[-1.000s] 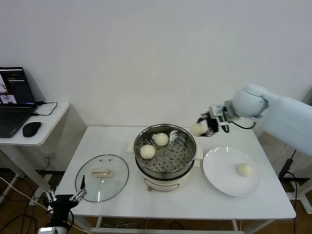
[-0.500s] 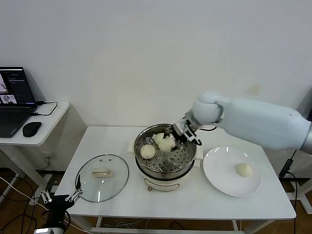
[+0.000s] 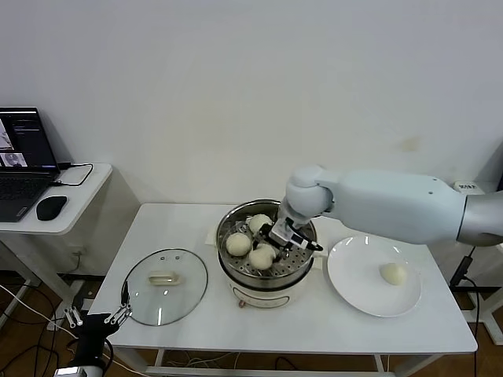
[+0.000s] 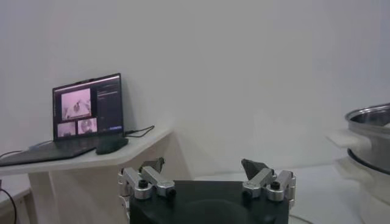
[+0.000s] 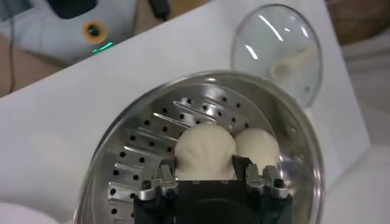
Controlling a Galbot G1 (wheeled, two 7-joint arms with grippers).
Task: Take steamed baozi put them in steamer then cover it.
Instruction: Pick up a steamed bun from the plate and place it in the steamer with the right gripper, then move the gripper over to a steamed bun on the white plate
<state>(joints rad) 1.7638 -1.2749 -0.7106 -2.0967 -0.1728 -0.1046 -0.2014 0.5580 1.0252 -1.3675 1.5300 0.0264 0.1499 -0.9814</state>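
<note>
Inside the steamer (image 3: pixel 267 251), the right hand (image 3: pixel 277 243) is closed on a bun (image 3: pixel 262 257), its two fingers (image 5: pixel 166 178) pressed to either side of the dough, which sits low over the holed tray near the front rim. Whether the bun already rests on the tray or hangs just above it cannot be told. The move ahead turns on that short drop: the bun lies straight below the hand, so release and a lift upward look like all that is needed.

Two more buns lie in the pot, one (image 3: pixel 238 244) just to the left of the held one and one (image 3: pixel 259 223) toward the back, both close enough that the fingers may brush them on opening. The round bun has no long axis, so its turn in the grip matters little.

To the right of the pot, a white plate (image 3: pixel 355 287) carries the last bun (image 3: pixel 393 273), well within the right arm's reach and far from the left. To the left of the pot, the glass lid (image 3: pixel 165 286) lies flat on the table (image 3: pixel 314 326) with its handle (image 3: pixel 163 278) up.

The left hand (image 3: pixel 97 318) hangs open below the table's front left corner, close to the lid, and so seems the likelier one for covering. A side desk with a laptop (image 3: pixel 23 153) and a mouse (image 3: pixel 50 207) stands apart at far left.
</note>
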